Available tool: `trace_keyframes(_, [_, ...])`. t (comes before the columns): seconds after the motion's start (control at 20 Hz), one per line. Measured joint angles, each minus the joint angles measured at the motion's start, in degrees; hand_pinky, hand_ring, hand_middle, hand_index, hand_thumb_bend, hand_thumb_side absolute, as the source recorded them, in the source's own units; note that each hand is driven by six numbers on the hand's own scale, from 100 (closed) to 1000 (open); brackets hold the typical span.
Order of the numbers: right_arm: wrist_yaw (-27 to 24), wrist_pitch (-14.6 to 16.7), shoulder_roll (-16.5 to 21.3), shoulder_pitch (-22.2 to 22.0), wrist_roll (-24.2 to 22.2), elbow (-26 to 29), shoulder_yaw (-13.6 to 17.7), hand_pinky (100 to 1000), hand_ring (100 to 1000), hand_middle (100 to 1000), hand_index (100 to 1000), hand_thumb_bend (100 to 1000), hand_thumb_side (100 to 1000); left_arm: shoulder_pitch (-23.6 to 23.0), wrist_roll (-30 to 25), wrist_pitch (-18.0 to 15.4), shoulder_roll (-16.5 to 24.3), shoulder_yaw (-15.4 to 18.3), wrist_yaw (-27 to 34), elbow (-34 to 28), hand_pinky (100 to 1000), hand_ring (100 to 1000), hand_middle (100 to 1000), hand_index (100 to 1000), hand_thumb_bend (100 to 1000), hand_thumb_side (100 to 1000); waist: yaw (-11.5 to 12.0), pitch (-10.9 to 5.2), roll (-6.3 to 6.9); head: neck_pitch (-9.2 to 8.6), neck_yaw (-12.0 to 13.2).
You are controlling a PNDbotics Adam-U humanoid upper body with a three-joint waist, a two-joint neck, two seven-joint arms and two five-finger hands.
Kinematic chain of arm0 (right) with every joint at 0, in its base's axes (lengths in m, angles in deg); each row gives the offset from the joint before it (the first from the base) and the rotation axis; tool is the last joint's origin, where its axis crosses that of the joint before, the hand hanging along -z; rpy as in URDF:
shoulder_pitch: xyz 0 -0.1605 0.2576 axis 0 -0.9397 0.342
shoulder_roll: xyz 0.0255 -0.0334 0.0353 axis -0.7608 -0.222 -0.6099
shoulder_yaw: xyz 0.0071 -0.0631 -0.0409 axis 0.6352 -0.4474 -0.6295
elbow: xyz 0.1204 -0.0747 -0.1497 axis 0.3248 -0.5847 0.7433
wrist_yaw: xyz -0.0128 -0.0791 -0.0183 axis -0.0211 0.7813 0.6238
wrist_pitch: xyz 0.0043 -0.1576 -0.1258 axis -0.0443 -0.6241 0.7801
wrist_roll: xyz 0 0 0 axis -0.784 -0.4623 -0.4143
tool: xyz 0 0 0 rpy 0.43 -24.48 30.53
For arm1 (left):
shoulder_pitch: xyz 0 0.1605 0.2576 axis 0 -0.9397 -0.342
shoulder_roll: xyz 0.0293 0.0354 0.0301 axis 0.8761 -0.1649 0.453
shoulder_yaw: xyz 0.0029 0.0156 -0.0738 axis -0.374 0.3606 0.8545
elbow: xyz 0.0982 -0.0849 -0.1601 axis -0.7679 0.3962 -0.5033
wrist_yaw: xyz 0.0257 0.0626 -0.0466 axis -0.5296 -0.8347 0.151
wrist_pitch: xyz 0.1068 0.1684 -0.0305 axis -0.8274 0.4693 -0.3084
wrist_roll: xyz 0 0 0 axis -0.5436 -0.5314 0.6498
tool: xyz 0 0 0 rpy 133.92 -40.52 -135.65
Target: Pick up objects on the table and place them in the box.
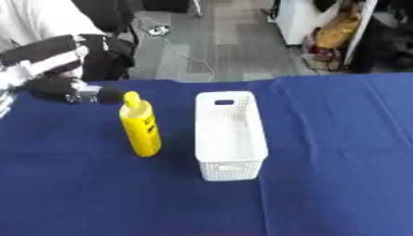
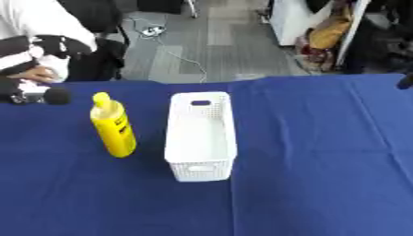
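Fingers of the left hand [image 1: 68, 90] at the upper left of the frame cannot be told as spread, curled or pinching: the hand shows as a dark mass with a rounded black tip [image 1: 111, 96] reaching toward the bottle's cap and ending just beside it, whether touching it cannot be told. The right hand is scarcely visible; only a dark sliver [image 2: 406, 82] shows at the right edge of the right eye view, and its fingers cannot be told either. The bottle [image 1: 139, 125], yellow with a rounded cap and a dark label on its side, appears to stand on the blue table [image 1: 339, 152] at left of centre, leaning slightly in the view, just beside the box [image 1: 230, 136] but apart from it. The box, a white perforated basket with handle slots at its ends, lies lengthwise at centre and appears to hold nothing. Its place next to the bottle suggests a short carry, and the hand's approach from the upper left suggests that the pick is about to begin. The bottle is not yet lifted.
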Motion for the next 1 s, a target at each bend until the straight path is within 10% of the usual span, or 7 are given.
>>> trace_keyframes(1.0, [-0.1,0.0,0.0,0.0,0.0,0.0,0.0,436,545,562,874,100,908,2.0,-11.4,-0.5,-2.1,-2.7,-2.0,2.9,912,863,912,965,1000,1000,-0.4,0.01,0.00,0.01,0.4])
